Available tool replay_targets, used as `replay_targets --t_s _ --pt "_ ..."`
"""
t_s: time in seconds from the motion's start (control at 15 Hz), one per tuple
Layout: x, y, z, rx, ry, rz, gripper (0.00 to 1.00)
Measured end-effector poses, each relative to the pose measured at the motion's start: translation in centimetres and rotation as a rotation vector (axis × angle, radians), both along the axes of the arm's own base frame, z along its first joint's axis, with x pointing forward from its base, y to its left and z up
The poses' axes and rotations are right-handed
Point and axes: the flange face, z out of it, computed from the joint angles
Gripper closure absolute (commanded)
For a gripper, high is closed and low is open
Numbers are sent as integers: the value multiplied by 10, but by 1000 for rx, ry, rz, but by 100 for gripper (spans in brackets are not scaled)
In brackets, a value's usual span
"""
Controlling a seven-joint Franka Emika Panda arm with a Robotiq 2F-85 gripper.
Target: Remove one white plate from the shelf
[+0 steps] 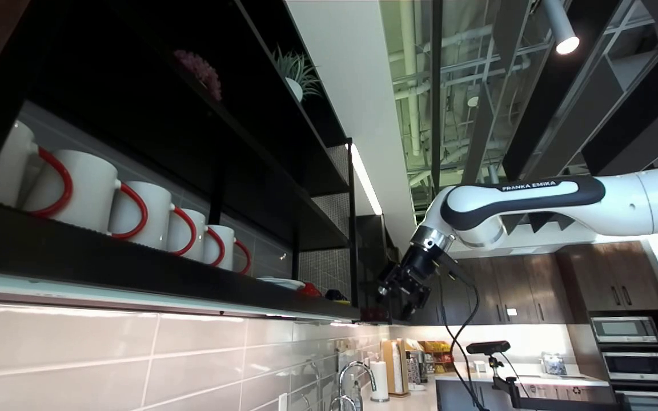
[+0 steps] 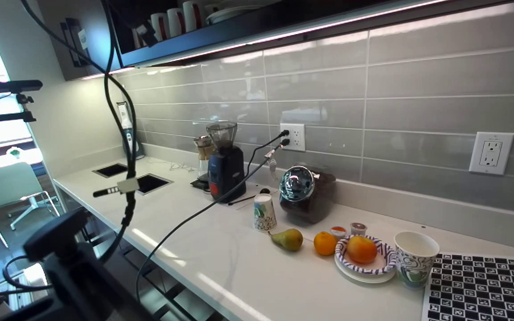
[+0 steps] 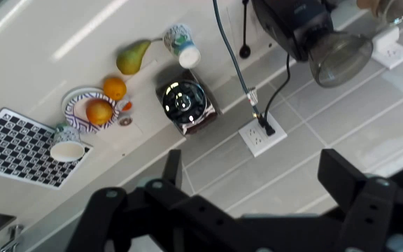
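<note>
One white plate shows in an exterior view, lying on the lowest visible tier of the black shelf, between five red-handled white mugs and one small red object; whether more are stacked with it, I cannot tell. One pink plant and one green plant stand higher. The end effector hangs well apart from the plate, released, its two fingers spread wide. The table carries one pear, one orange, one red-orange fruit in one patterned bowl, one white dish under that bowl, two paper cups (one inverted, one upright), two pods, one grinder, one jar and one checkered board
</note>
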Motion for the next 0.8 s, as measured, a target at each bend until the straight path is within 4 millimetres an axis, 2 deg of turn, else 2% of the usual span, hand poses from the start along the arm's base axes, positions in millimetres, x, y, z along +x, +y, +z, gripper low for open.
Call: replay_targets --t_s 0.13,0.2,0.8 --pt "6 -5 31 -16 -58 -27 0" --pt "8 -6 37 -20 -65 -28 0" --pt "10 -5 32 -18 -55 -27 0"
